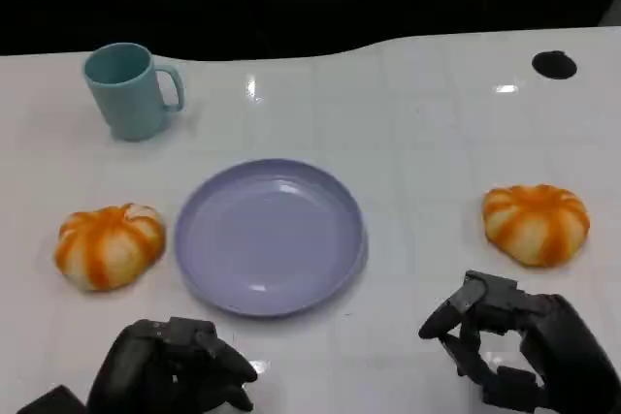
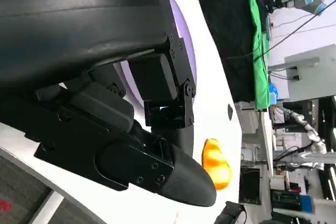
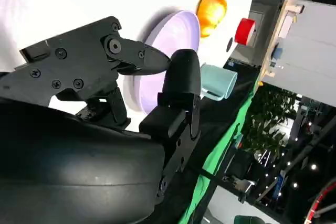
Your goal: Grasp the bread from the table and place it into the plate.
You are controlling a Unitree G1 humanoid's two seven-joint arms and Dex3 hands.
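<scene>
Right robot hand [image 1: 514, 351] — empty — just below bread [image 1: 536, 223].

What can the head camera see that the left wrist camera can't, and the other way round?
Head view alone: the teal mug and the left bun. Left wrist view alone: a green cloth and lab gear beyond the table's edge. Both: the purple plate, bare; one orange bun, likely the right one; and the two hands, holding nothing.
</scene>
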